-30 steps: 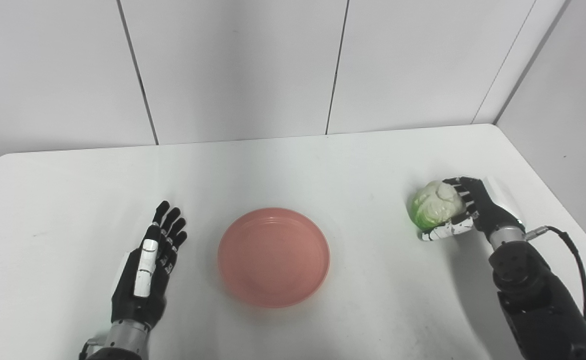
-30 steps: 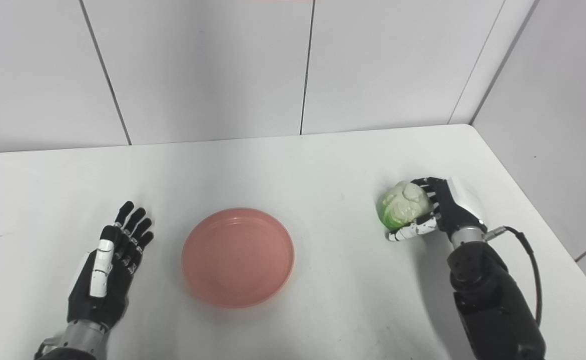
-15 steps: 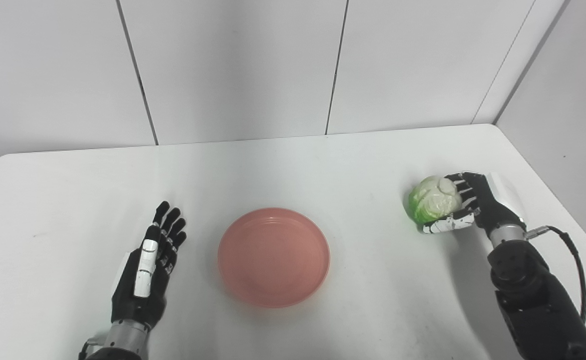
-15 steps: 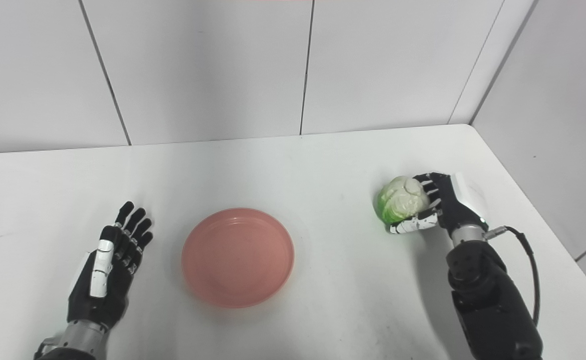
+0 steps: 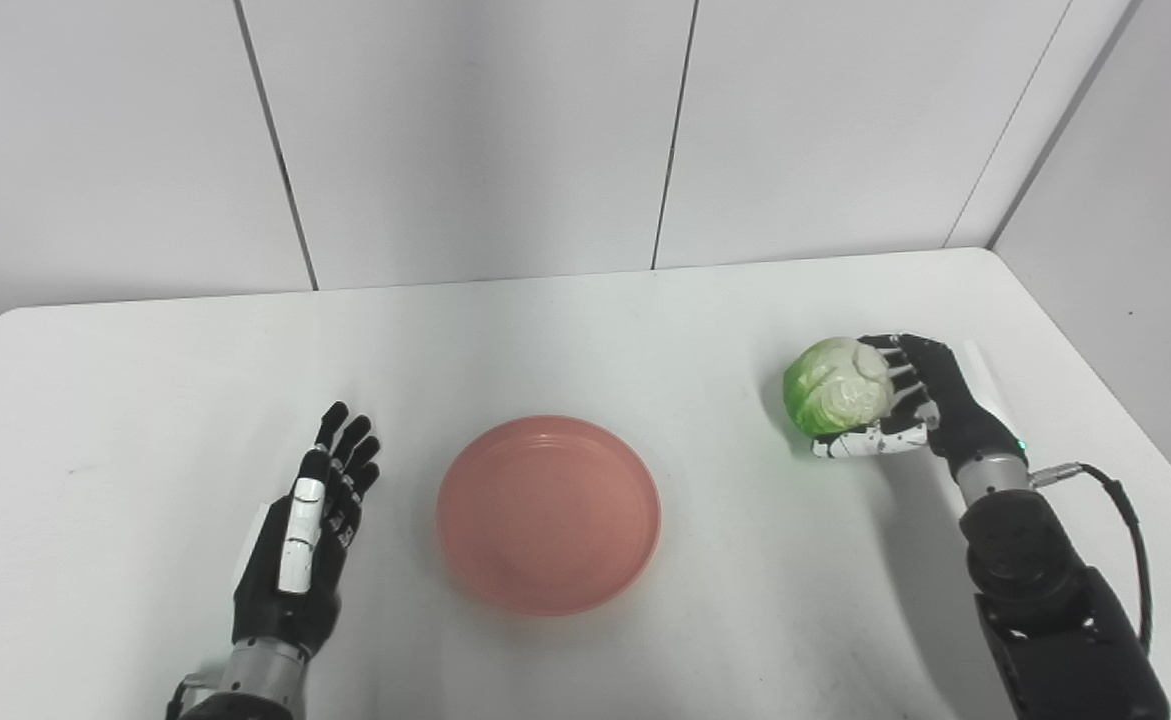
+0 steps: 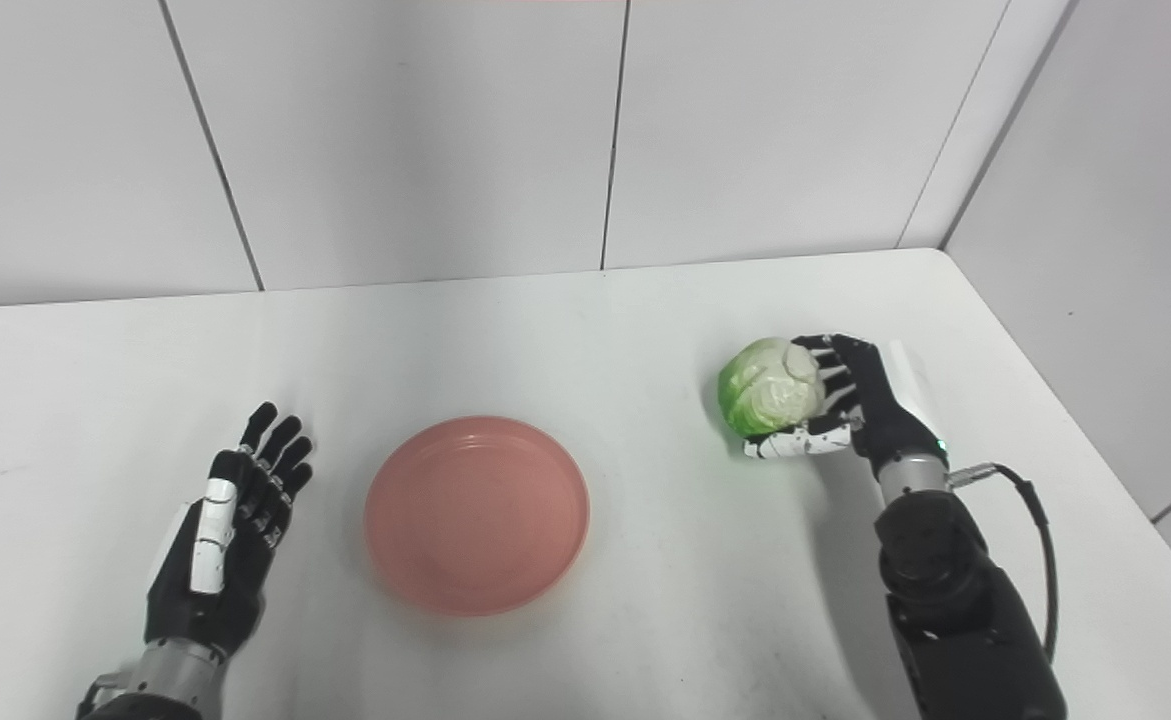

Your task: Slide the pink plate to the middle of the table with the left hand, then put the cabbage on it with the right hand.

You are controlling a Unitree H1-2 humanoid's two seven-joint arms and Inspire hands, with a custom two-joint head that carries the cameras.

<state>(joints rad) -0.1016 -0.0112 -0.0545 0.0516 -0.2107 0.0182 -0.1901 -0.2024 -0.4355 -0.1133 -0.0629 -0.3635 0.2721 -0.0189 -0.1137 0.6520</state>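
Resting near the middle of the white rectangular table (image 5: 585, 330), toward its front edge, the round shallow pink plate (image 5: 548, 513) held nothing; its inside was bare and showed only faint rings.

The round green and pale white cabbage (image 5: 837, 386) was well to the right of the plate, on the right side of the table. The right hand (image 5: 920, 405), black with some white parts, grasped it: the fingers (image 5: 895, 362) curled over the top and the far side of the cabbage, and the white thumb lay under its front. Whether the cabbage touched the table or was a little above it could not be told for sure; a soft shadow lay under it and to its left. The right forearm came up from the bottom right corner, and a black cable (image 5: 1125, 540) curved beside the wrist.

The left hand (image 5: 307, 535) was just to the left of the plate, apart from the rim and not touching it. This hand was released and held nothing; its fingers were stretched out, close together, and pointed away from the robot. It lay low over the table, with the palm turned toward the plate.

Between the plate and the cabbage was only the bare table surface. Behind the table stood a wall of light grey panels (image 5: 465, 140) with dark vertical seams, and another such panel closed the right side.
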